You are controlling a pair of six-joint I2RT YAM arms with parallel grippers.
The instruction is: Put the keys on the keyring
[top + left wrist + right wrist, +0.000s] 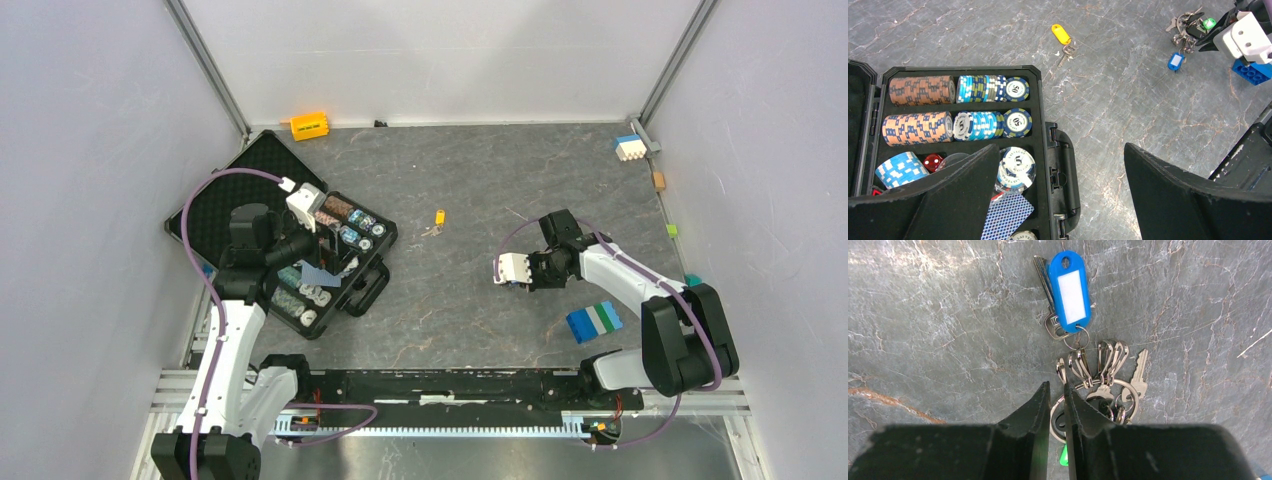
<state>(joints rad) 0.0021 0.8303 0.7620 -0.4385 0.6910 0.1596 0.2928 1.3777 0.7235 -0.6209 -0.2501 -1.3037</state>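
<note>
The keyring (1126, 388) lies on the grey table with several silver snap clips (1093, 362), a bare silver key (1139, 374) and a green tag (1064, 456) on it. Just beyond it lies a key with a blue tag (1070, 290). My right gripper (1057, 386) stands over the ring, its jaws closed to a narrow slit on the ring's left rim. A separate key with a yellow tag (438, 218) (1061, 34) lies apart at mid-table. My left gripper (1063, 165) hangs wide open over the poker-chip case, holding nothing.
An open black poker-chip case (366, 289) with chips and cards sits at the left. An orange-yellow block (309, 125) lies at the back wall. A blue-green-white brick stack (594, 321) lies near the right arm, and a small white-blue brick (629, 147) at the back right.
</note>
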